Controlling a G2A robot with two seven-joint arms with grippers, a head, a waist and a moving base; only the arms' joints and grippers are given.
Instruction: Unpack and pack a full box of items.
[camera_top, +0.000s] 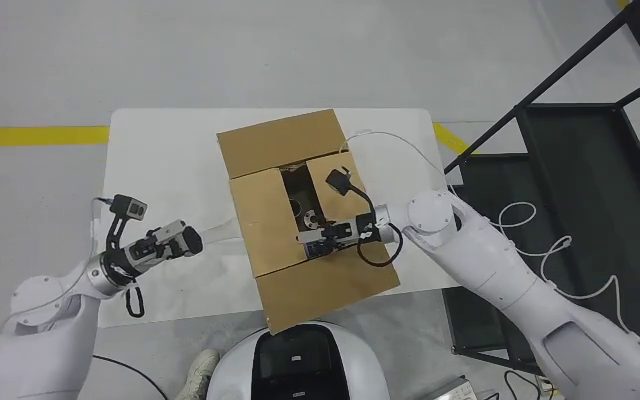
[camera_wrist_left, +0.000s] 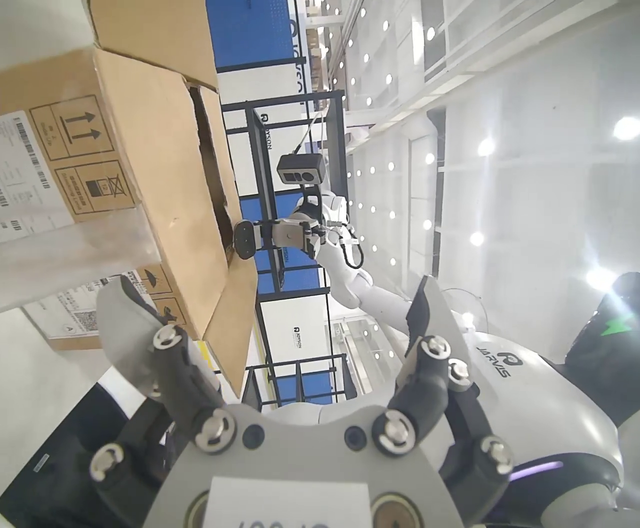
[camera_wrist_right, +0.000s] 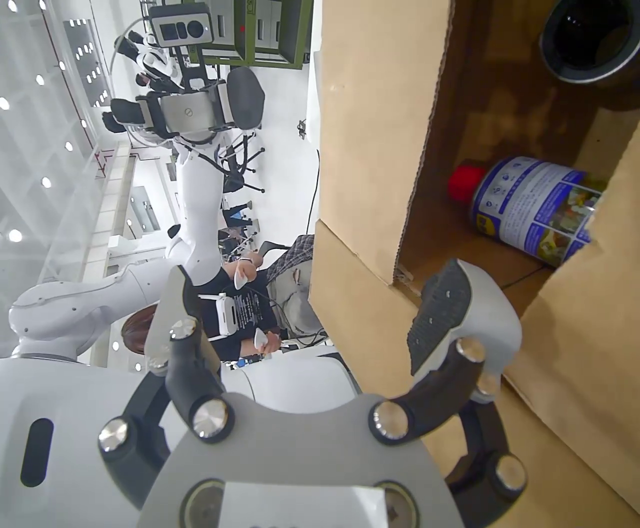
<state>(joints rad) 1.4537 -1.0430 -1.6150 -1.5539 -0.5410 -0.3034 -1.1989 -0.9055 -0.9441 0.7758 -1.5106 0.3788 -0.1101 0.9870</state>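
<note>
Unpacking seems in hand: the right gripper (camera_wrist_right: 310, 295), fingers apart and empty, hangs at the half-open flaps of the cardboard box (camera_top: 280, 150), with the red-capped can (camera_wrist_right: 535, 210) lying on its side inside the box beyond it, so the next move likely calls for pushing the left flap open.

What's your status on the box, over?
Left gripper jaws open, empty, beside cardboard box. Right gripper jaws open, empty, at the box opening. Red-capped can inside. Flaps partly cover the opening.
</note>
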